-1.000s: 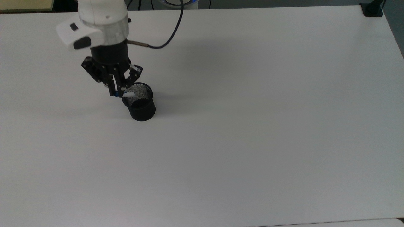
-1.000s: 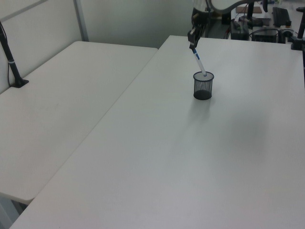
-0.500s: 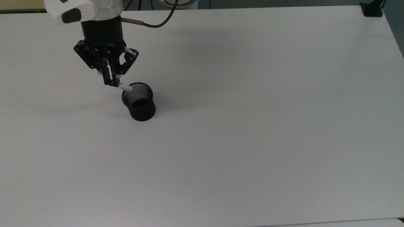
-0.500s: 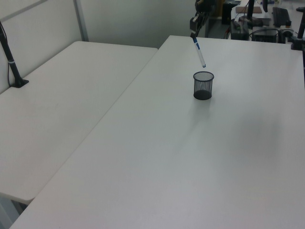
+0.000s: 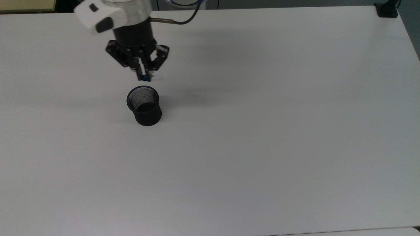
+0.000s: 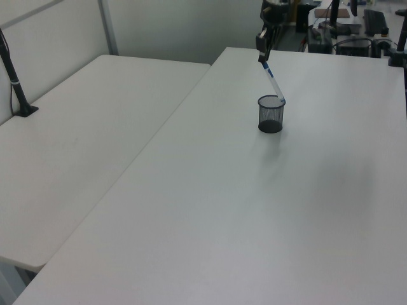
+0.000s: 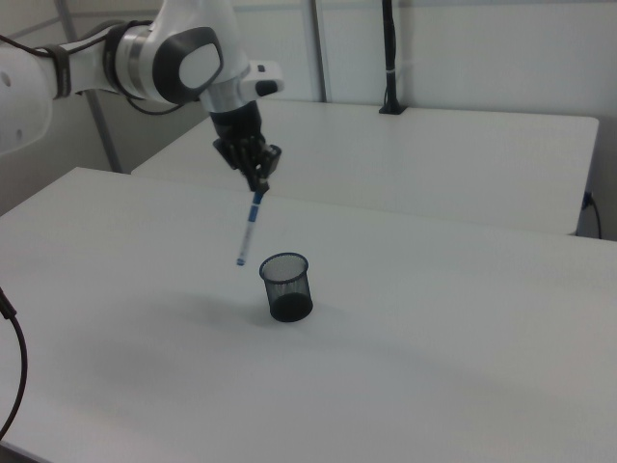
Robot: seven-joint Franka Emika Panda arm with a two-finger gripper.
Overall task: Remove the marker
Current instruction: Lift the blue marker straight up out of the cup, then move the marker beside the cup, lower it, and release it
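Jaws grip marker (image 7: 249,232) above mesh cup (image 7: 286,286).

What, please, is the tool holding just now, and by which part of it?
The tool holds the marker by its top end; the rest hangs free beside the mesh cup.

Even overhead light, soft shadow beside the mesh cup (image 5: 144,106), slight haze.

black mesh cup (image 5: 144,105), white table (image 5: 262,131)
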